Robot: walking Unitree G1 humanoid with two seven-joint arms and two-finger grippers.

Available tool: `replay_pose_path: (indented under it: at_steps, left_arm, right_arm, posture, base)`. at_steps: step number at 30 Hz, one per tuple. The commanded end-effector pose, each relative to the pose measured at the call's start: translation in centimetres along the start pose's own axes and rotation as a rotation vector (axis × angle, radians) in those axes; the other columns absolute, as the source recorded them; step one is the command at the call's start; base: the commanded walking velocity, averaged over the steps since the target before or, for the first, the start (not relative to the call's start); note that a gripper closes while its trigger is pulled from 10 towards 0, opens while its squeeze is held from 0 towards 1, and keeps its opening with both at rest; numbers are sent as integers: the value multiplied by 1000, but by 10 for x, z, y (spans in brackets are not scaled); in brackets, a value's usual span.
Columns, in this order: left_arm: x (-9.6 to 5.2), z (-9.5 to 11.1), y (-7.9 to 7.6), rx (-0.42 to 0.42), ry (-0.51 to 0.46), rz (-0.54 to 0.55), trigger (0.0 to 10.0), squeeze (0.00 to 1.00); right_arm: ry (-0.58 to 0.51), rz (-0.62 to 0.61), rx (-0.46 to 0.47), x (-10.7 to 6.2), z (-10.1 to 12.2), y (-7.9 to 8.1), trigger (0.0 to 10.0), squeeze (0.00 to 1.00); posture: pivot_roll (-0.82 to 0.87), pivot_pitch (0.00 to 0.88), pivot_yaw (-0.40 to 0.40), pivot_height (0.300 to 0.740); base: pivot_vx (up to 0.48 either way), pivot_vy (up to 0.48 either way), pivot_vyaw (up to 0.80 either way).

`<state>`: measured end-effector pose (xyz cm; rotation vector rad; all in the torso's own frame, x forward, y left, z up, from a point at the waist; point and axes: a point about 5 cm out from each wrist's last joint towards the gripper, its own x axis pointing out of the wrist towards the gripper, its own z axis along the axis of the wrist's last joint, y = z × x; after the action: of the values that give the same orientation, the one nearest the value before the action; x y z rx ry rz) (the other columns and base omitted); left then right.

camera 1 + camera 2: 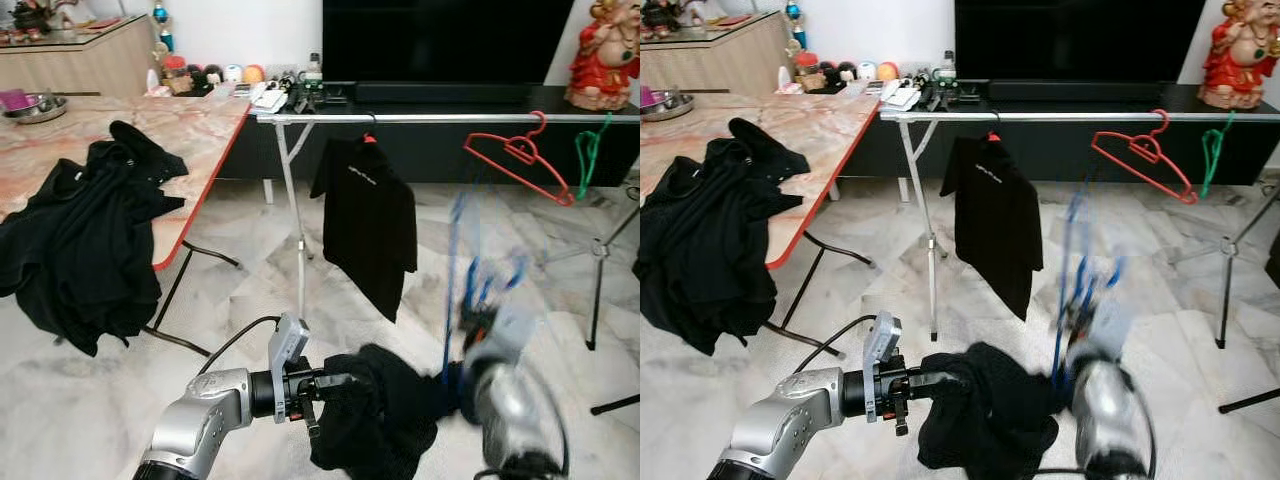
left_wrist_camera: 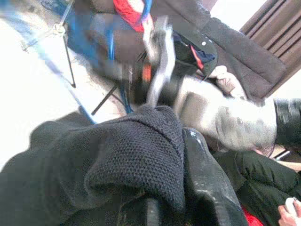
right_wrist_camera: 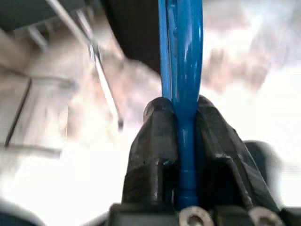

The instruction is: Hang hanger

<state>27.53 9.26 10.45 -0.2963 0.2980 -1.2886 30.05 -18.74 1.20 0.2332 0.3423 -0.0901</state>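
Observation:
My right gripper (image 3: 184,117) is shut on a blue hanger (image 3: 183,56), which stands up blurred in front of me (image 1: 458,260) below the rail. My left gripper (image 1: 340,382) is shut on a black garment (image 1: 385,415) that droops between the two arms at the bottom of the eye views; in the left wrist view the dark knit cloth (image 2: 127,160) lies over one black finger (image 2: 207,183). Across the back runs a silver clothes rail (image 1: 440,118). A black shirt (image 1: 365,220) hangs from it, and further right a red hanger (image 1: 515,155) and a green hanger (image 1: 588,150).
A marble table (image 1: 190,130) with a red edge stands on the left, with a pile of black clothes (image 1: 85,235) draped over it. The rail's legs (image 1: 295,220) and a tripod stand (image 1: 600,260) rest on the marble floor. A dark TV cabinet (image 1: 450,95) lies behind.

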Motion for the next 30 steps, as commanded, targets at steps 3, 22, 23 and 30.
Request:
replay_pose_path:
  at_steps: [3,22,23,30]
  left_arm:
    - [0,5,-2,21,-11,-4,0,0]
    - [0,5,-1,19,-12,4,0,0]
    - [0,5,0,19,-12,5,0,0]
    - [0,6,0,20,-15,3,0,0]
  right_arm:
    - [-403,-28,-8,2,66,-3,10000,0]
    - [169,8,-17,4,-8,3,10000,0]
    - [101,0,-21,6,1,3,10000,0]
    - [-972,-158,-398,-23,161,9,10000,0]
  posture:
    - [27,40,1,740]
    - [33,40,-2,740]
    - [33,40,-2,740]
    - [28,39,2,740]
  base:
    - [0,0,0]
    - [0,0,0]
    - [0,0,0]
    - [0,0,0]
